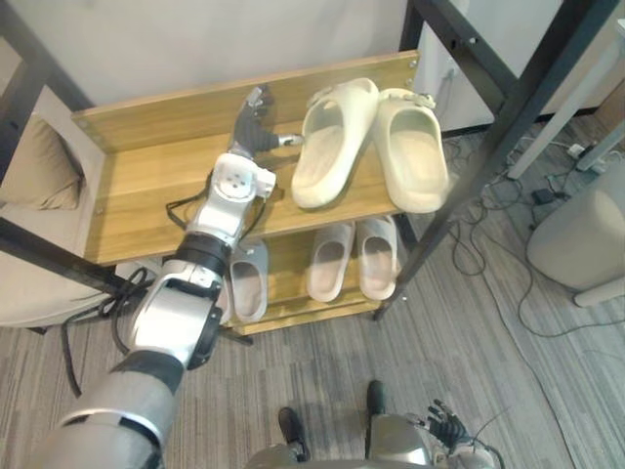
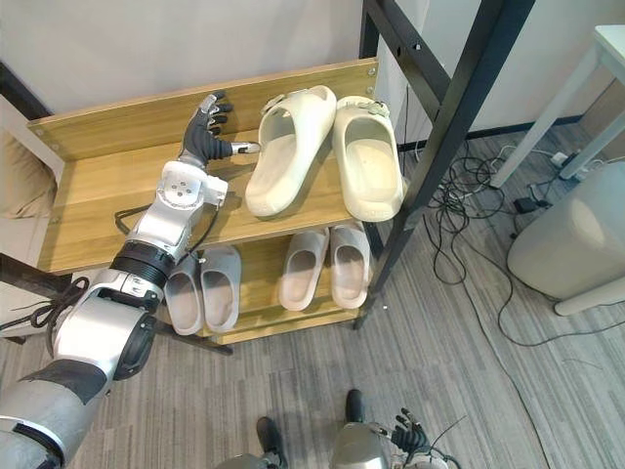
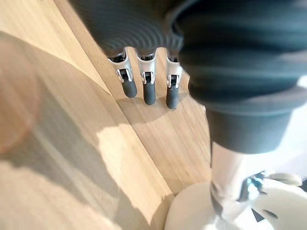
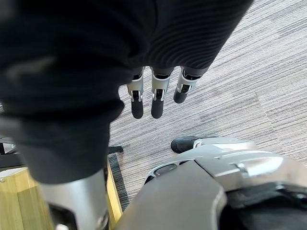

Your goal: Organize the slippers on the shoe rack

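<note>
Nearest me, my right hand [image 1: 444, 426] hangs loose-fingered over grey carpet [image 2: 459, 352], with cables [image 2: 469, 210] off right. A black post [image 2: 420, 166] slants across the shoe rack [image 2: 98, 220]. Lower shelf: two grey slippers [image 2: 223, 288], two white slippers [image 2: 303, 269]. Top shelf: two cream slippers [image 2: 283, 161], my left hand [image 2: 203, 132] spread open, thumb touching the left one's edge.

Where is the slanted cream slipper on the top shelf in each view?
Left eye view: slanted slipper upper centre, beside the left hand.
Right eye view: slipper upper centre again.
Left wrist view: slipper is the pale curve past the thumb.
Right wrist view: carpet under the right hand instead.
Shared landmark: wooden top shelf.
</note>
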You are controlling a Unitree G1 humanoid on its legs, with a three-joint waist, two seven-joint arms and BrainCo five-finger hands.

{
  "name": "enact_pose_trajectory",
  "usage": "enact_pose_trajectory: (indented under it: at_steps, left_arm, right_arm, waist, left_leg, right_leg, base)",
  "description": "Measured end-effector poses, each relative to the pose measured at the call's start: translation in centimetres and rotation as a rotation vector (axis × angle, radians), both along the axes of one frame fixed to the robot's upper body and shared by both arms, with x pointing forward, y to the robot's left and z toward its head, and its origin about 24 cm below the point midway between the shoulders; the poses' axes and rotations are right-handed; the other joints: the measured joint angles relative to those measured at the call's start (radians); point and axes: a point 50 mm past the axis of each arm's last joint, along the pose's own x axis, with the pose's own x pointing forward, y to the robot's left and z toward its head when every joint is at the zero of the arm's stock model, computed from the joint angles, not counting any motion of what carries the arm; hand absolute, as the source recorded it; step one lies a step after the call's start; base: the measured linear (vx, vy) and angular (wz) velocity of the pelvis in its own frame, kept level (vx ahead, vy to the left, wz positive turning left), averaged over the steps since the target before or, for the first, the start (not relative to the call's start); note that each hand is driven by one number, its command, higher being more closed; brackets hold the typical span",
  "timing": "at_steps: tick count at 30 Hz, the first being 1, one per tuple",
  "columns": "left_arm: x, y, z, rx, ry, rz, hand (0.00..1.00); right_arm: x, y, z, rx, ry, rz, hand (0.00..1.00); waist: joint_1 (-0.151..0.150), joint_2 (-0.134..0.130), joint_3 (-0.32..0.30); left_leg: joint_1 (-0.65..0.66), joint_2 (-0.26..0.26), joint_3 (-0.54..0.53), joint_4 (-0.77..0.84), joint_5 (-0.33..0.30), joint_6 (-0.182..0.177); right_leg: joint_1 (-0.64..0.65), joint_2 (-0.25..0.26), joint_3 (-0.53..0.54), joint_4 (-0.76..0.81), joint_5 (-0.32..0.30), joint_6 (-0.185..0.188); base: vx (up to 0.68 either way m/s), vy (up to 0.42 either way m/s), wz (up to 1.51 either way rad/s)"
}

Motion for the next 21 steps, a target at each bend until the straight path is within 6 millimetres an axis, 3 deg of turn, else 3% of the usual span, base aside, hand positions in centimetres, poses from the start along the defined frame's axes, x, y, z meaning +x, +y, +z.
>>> enact_pose_trajectory:
  at_steps: [16, 17, 21]
  left_arm:
    - [-0.09, -0.80, -0.16, -0.054, 0.007, -0.036, 0.00]
    - [-0.09, -0.80, -0.16, -0.057, 0.008, -0.036, 1.00]
    - [-0.09, -0.85, -0.18, -0.071, 0.011, -0.041, 1.00]
  right_arm:
    - [0.01, 0.04, -0.01, 0.001, 0.001, 0.003, 0.00]
    - [0.01, 0.05, -0.01, 0.001, 0.001, 0.003, 0.00]
    - [0.01, 0.09, -0.02, 0.002, 0.002, 0.004, 0.00]
  waist:
    - [-0.008, -0.002, 0.000]
    - [-0.009, -0.003, 0.001]
    - [-0.016, -0.005, 0.002]
  left_leg:
    - [0.003, 0.001, 0.002, 0.000, 0.000, 0.000]
    - [0.004, 0.001, 0.003, 0.000, 0.000, 0.000]
    - [0.008, 0.001, 0.011, 0.000, 0.000, 0.000]
  right_leg:
    - [0.002, 0.000, 0.002, 0.000, 0.000, 0.000]
    - [0.002, 0.000, 0.003, 0.000, 0.000, 0.000]
    - [0.001, 0.000, 0.010, 0.001, 0.000, 0.000]
  base:
    - [0.00, 0.000, 0.00]
    - [0.00, 0.000, -0.04]
    - [0.00, 0.000, -0.05]
